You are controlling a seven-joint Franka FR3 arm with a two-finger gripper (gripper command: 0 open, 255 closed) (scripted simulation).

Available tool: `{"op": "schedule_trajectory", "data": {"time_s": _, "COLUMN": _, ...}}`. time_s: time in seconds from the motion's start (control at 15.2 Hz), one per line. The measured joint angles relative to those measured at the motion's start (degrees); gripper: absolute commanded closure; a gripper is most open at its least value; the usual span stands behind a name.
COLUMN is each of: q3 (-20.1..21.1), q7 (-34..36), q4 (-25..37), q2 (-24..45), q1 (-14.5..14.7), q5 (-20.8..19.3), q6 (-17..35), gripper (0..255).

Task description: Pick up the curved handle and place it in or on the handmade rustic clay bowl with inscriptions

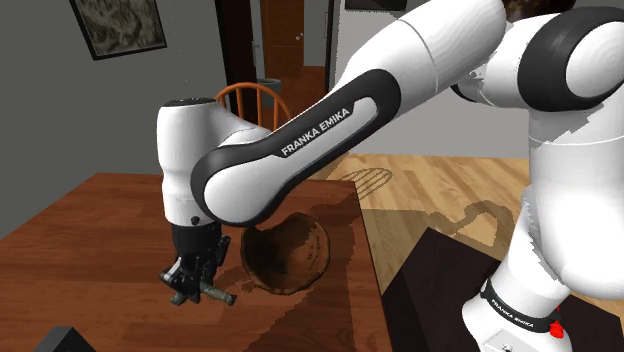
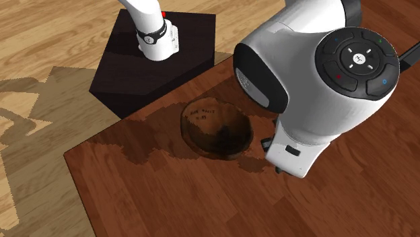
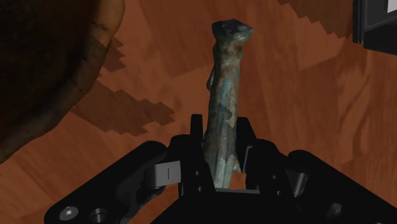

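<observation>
Reddish-brown wood is showing as the tabletop (image 1: 90, 210) in the shoulder view, where the white arm (image 1: 330, 130) is reaching down. The black claw (image 1: 195, 283) is hanging low over the boards, just beside the brown clay bowl (image 1: 290, 255), on that view's left of it. A short grey stub of the curved handle (image 1: 216, 294) is poking out under the claw toward the bowl; whether it is touching the wood I cannot tell. A wooden chair (image 1: 250, 100) is standing behind the tabletop, and the dark stand (image 1: 430, 290) is sitting at lower right.

Looking steeply down, the second exterior view is giving what the shoulder view is not. The bowl (image 2: 219, 128) is opening upward near the tabletop's (image 2: 134, 182) edge by the stand (image 2: 155, 67), and scratched inscriptions (image 2: 202, 111) are running along its inner wall. The arm's bulky white wrist (image 2: 309, 87) is hanging just at the bowl's right in that view, standing in front of what lies below it.

Only the wrist view is settling the grip. The claw (image 3: 222, 153) is pinching the handle (image 3: 226, 95) at its near end between both fingers (image 3: 196, 137). The mottled grey-green, gently bent shaft is running away from the claw over the wood. The bowl's dark wall (image 3: 44, 76) is lying off to one side, apart from the handle.
</observation>
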Motion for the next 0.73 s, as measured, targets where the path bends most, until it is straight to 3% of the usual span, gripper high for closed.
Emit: {"op": "schedule_trajectory", "data": {"time_s": 0.73, "q3": 0.69, "q7": -0.03, "q4": 4.34, "q2": -3.26, "q1": -0.59, "q5": 1.29, "q6": -7.33, "gripper": 255}}
